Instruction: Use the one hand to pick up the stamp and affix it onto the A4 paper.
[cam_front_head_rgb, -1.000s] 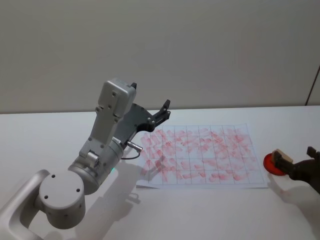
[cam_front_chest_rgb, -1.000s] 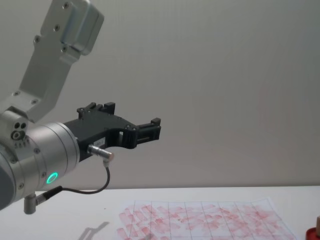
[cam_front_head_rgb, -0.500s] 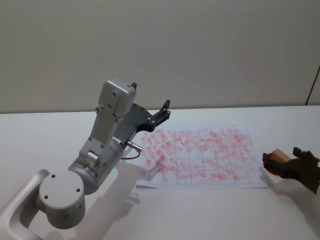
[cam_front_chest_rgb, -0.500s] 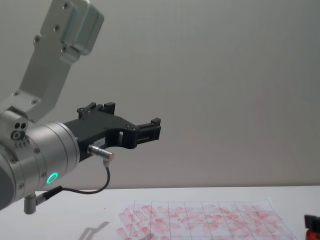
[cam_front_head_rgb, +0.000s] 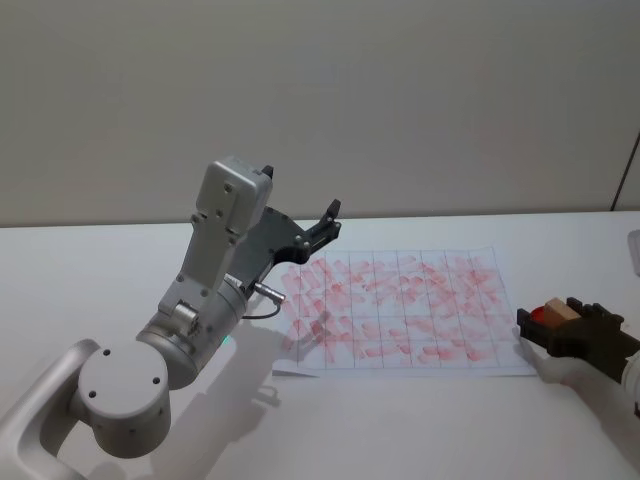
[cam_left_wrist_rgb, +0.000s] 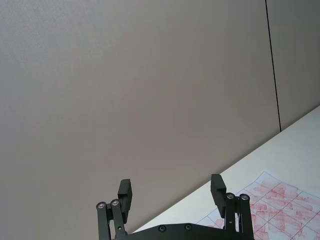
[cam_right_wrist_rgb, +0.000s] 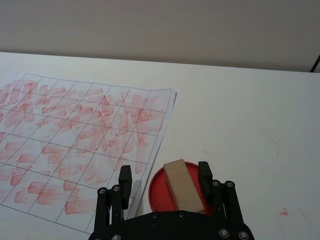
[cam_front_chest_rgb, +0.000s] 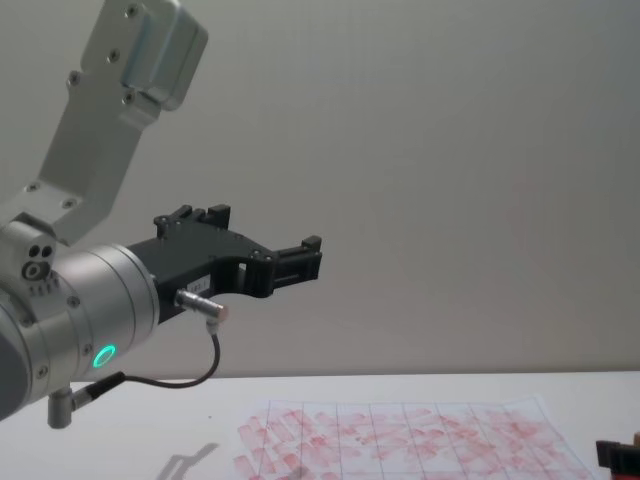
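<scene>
Beside the right edge of the A4 paper (cam_front_head_rgb: 400, 310), low over the white surface (cam_front_head_rgb: 420, 430): right gripper (cam_right_wrist_rgb: 164, 169), released, black fingers (cam_right_wrist_rgb: 125, 177) spread to either side of the stamp (cam_right_wrist_rgb: 183, 186) and not clamped on it. Clear gap between the tan block and one finger; against or just short of the other finger, hard to tell which. Under the stamp, a flat red disc (cam_right_wrist_rgb: 159, 192), just off the sheet's corner, largely covered by the block and by the gripper's body. Lower end of the stamp hidden behind that same body, so no telling whether resting on the disc or raised off it. Seen from the head, stamp and a sliver of red poking up between the dark fingers, with the arm cut off by the right edge. From the chest, just a black corner of the right gripper at the lower right, cropped by the border, with slivers of the tan block and red disc beside it. Sheet lying flat, gridded, crowded with red-pink prints, its near rows cut off in the chest view. A few faint red smudges (cam_right_wrist_rgb: 284, 212) on the bare surface beyond the disc. Over the paper's far left corner, well above the surface, left gripper (cam_left_wrist_rgb: 171, 192), released and holding nothing, fingers wide apart and aimed at the blank wall (cam_left_wrist_rgb: 150, 75); behind it the silver wrist with its green ring light (cam_front_chest_rgb: 104, 355), blocking part of the surface on the left.
</scene>
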